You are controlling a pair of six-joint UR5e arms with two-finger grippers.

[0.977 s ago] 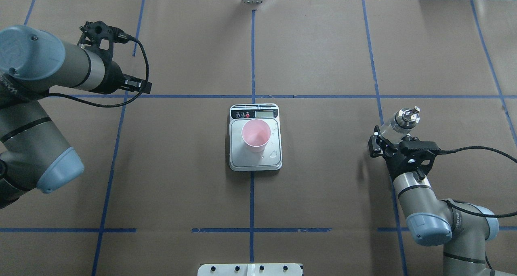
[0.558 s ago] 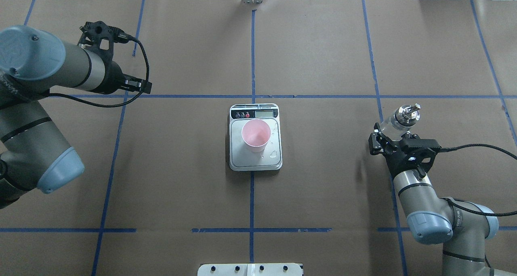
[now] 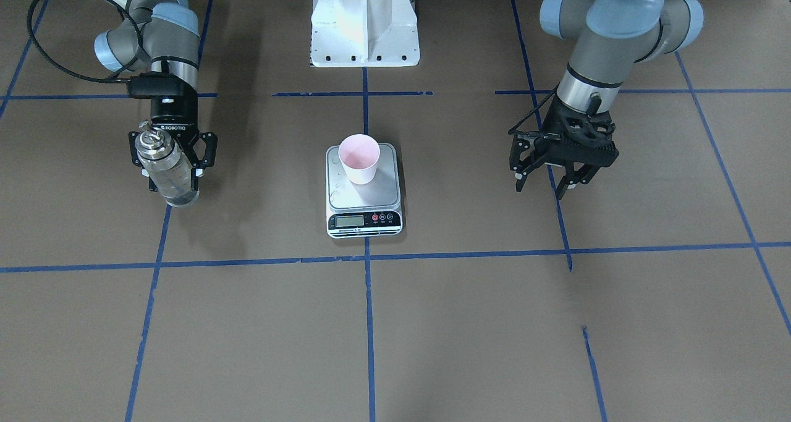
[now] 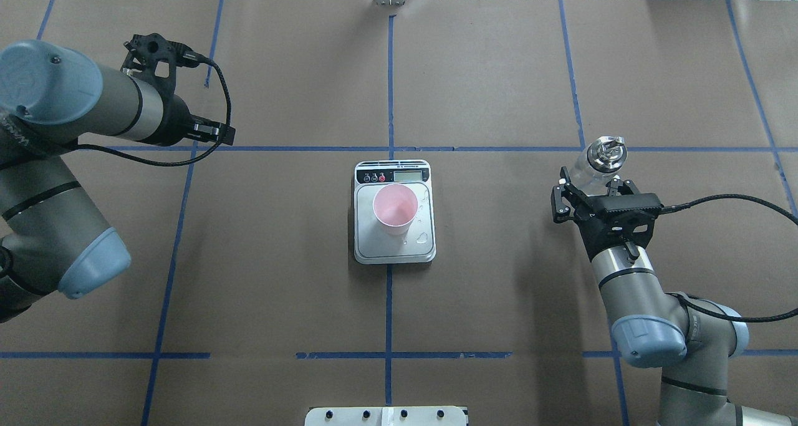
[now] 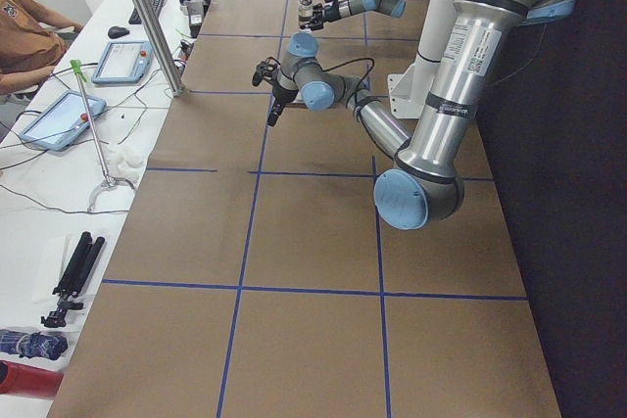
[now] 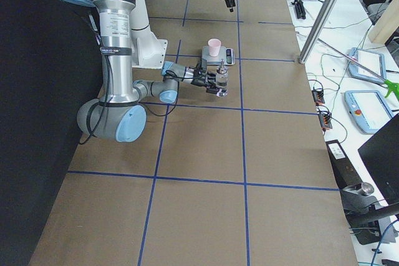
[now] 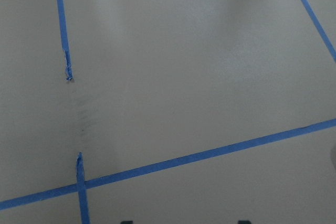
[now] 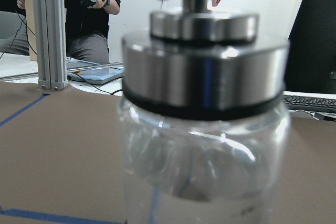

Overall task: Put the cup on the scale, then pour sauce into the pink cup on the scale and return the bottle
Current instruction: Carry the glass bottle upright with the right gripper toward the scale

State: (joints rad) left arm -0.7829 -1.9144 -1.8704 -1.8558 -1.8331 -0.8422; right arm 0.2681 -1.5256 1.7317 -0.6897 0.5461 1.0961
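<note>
The pale pink cup (image 4: pixel 394 209) stands upright on the silver scale (image 4: pixel 386 249) at the table's middle, also in the front view: the cup (image 3: pixel 358 157), the scale (image 3: pixel 378 191). My right gripper (image 4: pixel 591 191) is shut on the clear glass bottle (image 4: pixel 600 156) with the silver pourer cap, far to the right of the scale. The bottle (image 3: pixel 168 172) leans slightly in the front view. Clear liquid shows low in the bottle (image 8: pixel 205 145) in the right wrist view. My left gripper (image 3: pixel 547 186) is open and empty, above the table on the other side.
Droplets lie on the scale platform (image 4: pixel 424 237). The white robot base (image 3: pixel 364 26) stands behind the scale. Blue tape lines cross the brown paper (image 7: pixel 173 161). An aluminium post (image 6: pixel 324 17) and operators' desks with tablets lie beyond the table's far edge.
My right gripper has carried the bottle away from the robot's side and slightly toward the middle. The cup, the scale and my left arm have not moved.
</note>
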